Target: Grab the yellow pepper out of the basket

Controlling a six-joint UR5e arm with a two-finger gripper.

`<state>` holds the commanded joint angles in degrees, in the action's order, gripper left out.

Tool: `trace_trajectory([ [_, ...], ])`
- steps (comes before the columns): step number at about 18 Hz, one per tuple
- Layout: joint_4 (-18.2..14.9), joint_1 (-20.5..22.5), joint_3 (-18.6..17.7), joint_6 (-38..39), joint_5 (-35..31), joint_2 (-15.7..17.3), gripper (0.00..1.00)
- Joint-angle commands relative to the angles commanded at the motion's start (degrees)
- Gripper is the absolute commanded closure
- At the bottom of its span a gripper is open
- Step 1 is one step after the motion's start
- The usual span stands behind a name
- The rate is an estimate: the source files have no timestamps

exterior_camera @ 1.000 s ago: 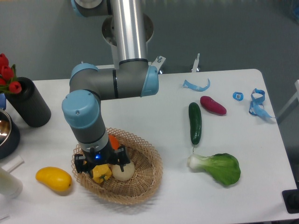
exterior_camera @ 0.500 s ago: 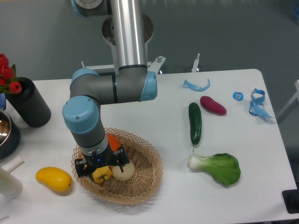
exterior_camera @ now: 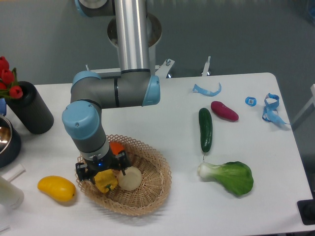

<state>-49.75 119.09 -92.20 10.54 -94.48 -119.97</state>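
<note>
The yellow pepper lies in the left part of the tan wicker basket, at the front left of the table. My gripper points straight down onto the pepper, its black body just above and behind it. The fingertips are hidden by the gripper body and the pepper, so I cannot see whether they are clamped on it. A pale round vegetable touches the pepper's right side. An orange fruit shows behind the gripper inside the basket.
A smooth yellow mango-like fruit lies left of the basket. A black cylinder with red tulips and a metal bowl stand at far left. A cucumber, a purple vegetable and bok choy lie to the right.
The wrist and gripper have shifted slightly left over the basket. More of the pepper shows now, and it has barely moved.
</note>
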Motion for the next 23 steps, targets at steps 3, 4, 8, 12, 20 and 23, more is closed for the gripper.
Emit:
trace_trajectory([
  [3,0.00,0.00,0.70,0.88,0.18,-0.36,0.00],
  [4,0.09,0.00,0.70,0.88,0.18,-0.44,0.00],
  [8,0.09,-0.09,0.70,0.88,0.09,-1.15,0.00],
  [12,0.09,-0.17,0.18,0.80,0.00,-1.15,0.00],
  [20,0.09,-0.44,0.62,0.27,0.17,-1.15,0.25],
  [23,0.09,-0.53,0.53,0.18,0.18,-1.41,0.34],
])
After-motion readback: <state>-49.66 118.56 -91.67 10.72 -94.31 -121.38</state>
